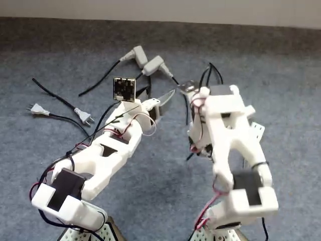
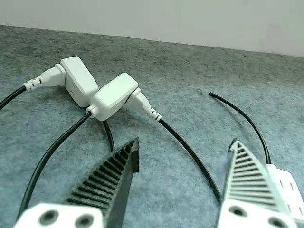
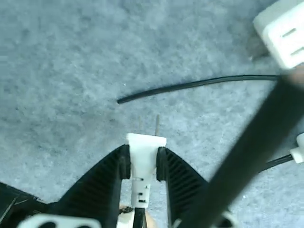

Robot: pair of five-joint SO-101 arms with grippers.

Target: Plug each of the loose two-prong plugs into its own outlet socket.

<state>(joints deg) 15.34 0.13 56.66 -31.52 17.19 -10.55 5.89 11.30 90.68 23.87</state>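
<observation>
Left tool (image 2: 185,142): spread wide, gripping nothing, near the outlet sockets (image 2: 114,95).
Right tool (image 3: 142,153): clamped on a white two-prong plug (image 3: 144,141), prongs pointing outward.
Loose plugs (image 1: 85,118): two on the worktop (image 1: 281,75), well apart from the outlet sockets.
Hard to tell: slotted white block (image 3: 282,31), cut off at the edge and partly hidden by a blurred black cable (image 3: 247,152).

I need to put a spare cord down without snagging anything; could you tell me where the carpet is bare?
Free: the carpet right of the right arm, and between the two arm bases. Crowded: around the sockets, where the left claw, the right claw with its plug and cords meet; and near the loose plugs.
</observation>
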